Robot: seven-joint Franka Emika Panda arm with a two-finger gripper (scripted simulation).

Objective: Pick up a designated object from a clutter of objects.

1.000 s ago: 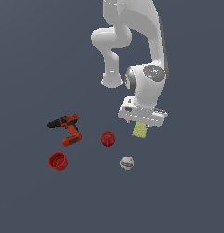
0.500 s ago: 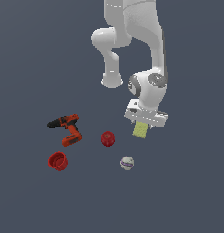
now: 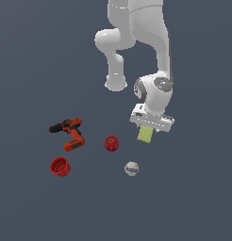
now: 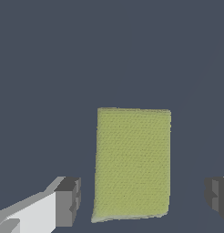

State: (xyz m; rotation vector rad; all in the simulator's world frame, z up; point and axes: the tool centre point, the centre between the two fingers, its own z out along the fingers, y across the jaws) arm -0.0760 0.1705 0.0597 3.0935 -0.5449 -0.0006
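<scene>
The designated object, a flat yellow-green sponge block [image 3: 145,135], lies on the floor to the exterior view's right of the clutter. In the wrist view the block [image 4: 132,164] fills the middle. My gripper [image 3: 149,128] hangs right above it and hides its upper end in the exterior view. In the wrist view the gripper [image 4: 143,199] is open, with one dark fingertip [image 4: 68,200] on each side of the block and a gap between each fingertip and the block. It holds nothing.
The red ball [image 3: 111,143], white baseball [image 3: 131,168], orange-red and black drill [image 3: 70,133] and red cup [image 3: 60,166] lie to the exterior view's left of the sponge. The ball is the nearest. The arm's base [image 3: 116,84] stands behind.
The wrist has swung a little toward the exterior view's right and come lower over the sponge block. The objects have not moved.
</scene>
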